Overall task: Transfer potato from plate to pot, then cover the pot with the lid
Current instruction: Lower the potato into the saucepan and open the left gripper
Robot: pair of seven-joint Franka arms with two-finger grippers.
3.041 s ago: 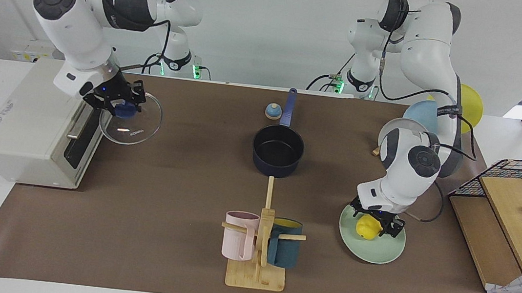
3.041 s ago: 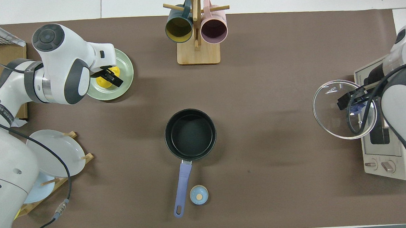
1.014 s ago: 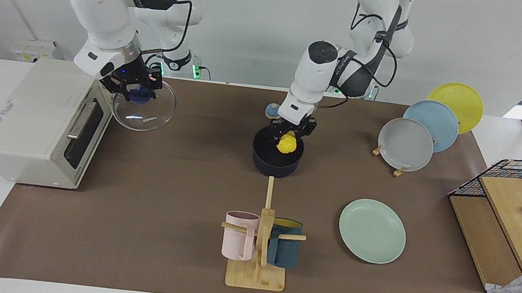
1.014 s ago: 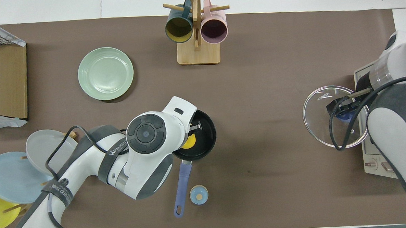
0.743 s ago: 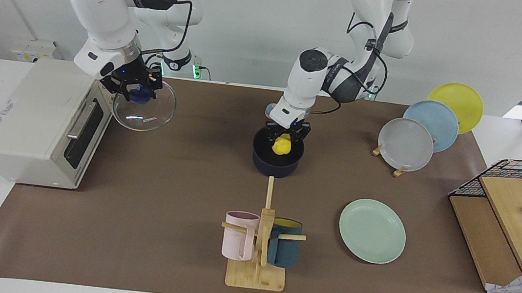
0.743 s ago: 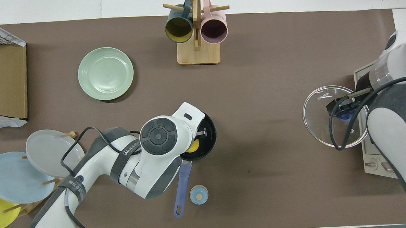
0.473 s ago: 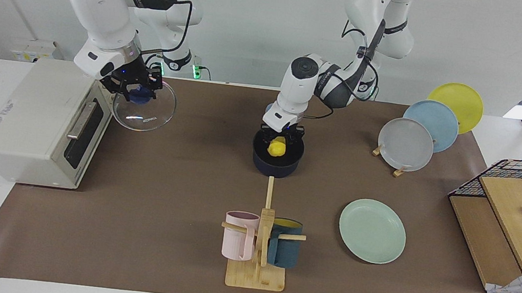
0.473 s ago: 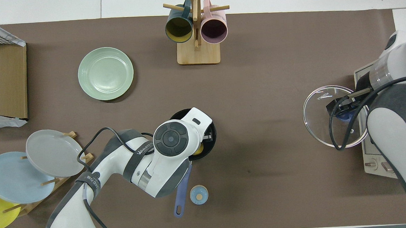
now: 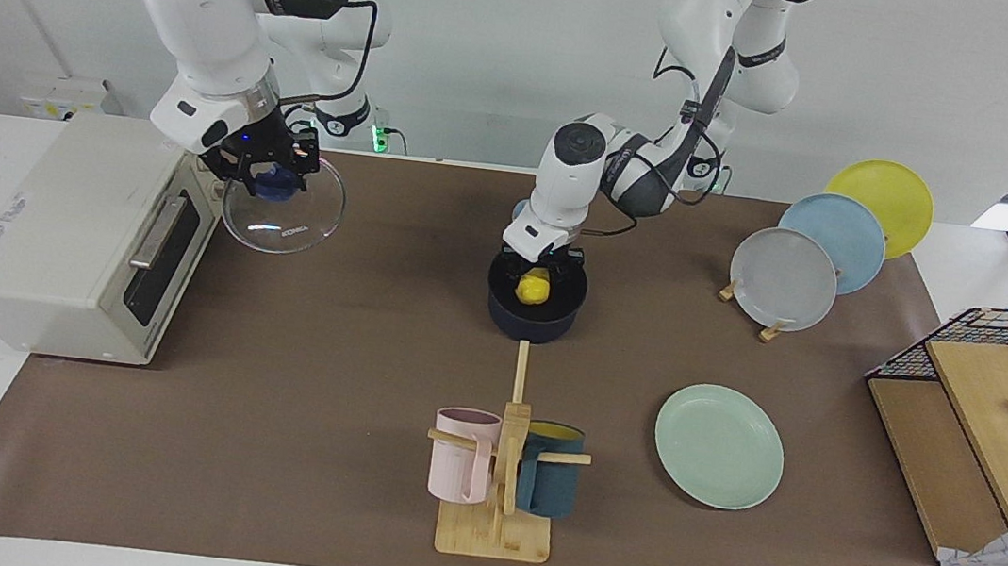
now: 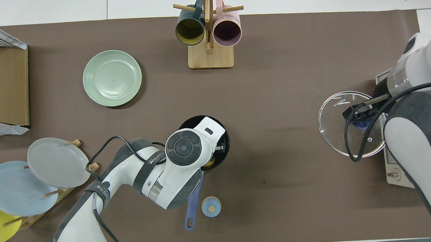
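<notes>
Potato (image 9: 533, 287) position: inside the pot (image 9: 534, 320), gripped by the left gripper (image 9: 539, 271), whose fingers are closed on it and lowered to the pot's rim. In the overhead view only a sliver of the potato (image 10: 209, 162) shows beneath the left arm's wrist, which covers much of the pot (image 10: 222, 134). The pot sits at the table's middle, its handle (image 10: 193, 202) pointing toward the robots, with a small blue bell (image 10: 211, 207) just beside the handle.

Lid (image 9: 284, 211) position: held in the air by the right gripper (image 9: 258, 177), whose jaws are clamped on the blue knob (image 9: 267, 185). The glass disc hangs tilted, next to the toaster oven (image 9: 73, 234) at the right arm's end of the table. In the overhead view the lid (image 10: 337, 130) overlaps the oven's edge.

Plate (image 9: 719, 446) position: flat on the brown mat, bare, farther from the robots than the pot and toward the left arm's end. A mug stand (image 9: 498, 501) with a pink mug (image 9: 461, 454) and a teal mug (image 9: 549, 483) sits beside it, well apart. A rack holding grey, blue and yellow plates (image 9: 836, 240) stands nearer to the robots.
</notes>
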